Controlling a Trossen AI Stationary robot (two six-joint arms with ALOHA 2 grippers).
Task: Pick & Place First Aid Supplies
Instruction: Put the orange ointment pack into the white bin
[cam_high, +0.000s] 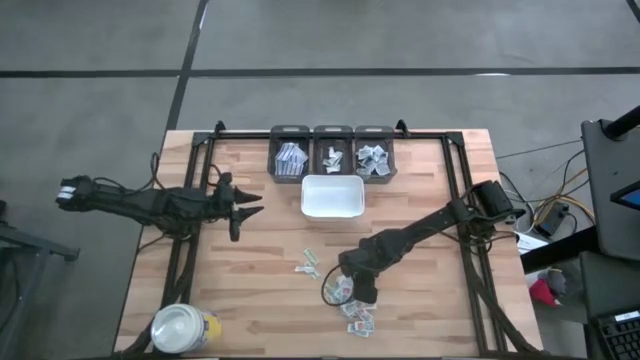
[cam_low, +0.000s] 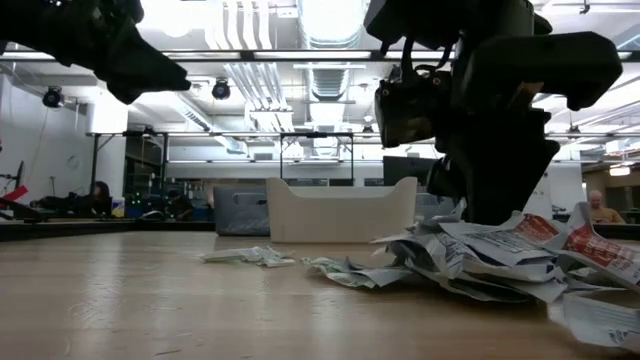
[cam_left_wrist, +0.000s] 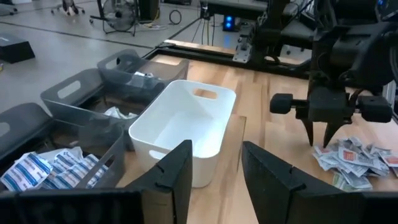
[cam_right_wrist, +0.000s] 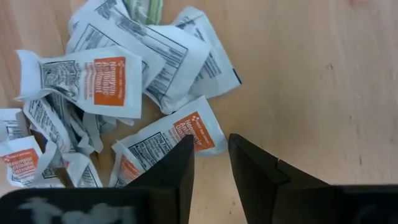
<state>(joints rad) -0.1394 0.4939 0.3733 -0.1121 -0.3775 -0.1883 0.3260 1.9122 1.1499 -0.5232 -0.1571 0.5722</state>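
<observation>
While the left gripper (cam_high: 240, 209) hangs above bare wood at the left-centre of the light wooden slatted table (cam_high: 260, 310), its dark fingers (cam_left_wrist: 177, 171) spread with nothing between them, the right gripper (cam_high: 360, 292) is lowered over the heap of small white paper first aid packets with grey and orange-red print (cam_high: 352, 300) near the front edge, right of centre. In the right wrist view its two fingers (cam_right_wrist: 177, 168) stand slightly apart directly over an orange-labelled sachet (cam_right_wrist: 171, 140) at the edge of the heap; the tips are close to the paper, but whether they pinch it cannot be told.

A few stray packets (cam_high: 308, 263) lie just apart from the main heap, toward the table's middle. The white rectangular plastic tray (cam_high: 332, 196) sits well behind the heap, and nothing can be seen inside it. Immediately behind the tray stand three dark grey bins in a row (cam_high: 332, 152), each holding packets. The round yellow jar with a white lid (cam_high: 182, 328) stands at the front left corner, well apart from everything else.
</observation>
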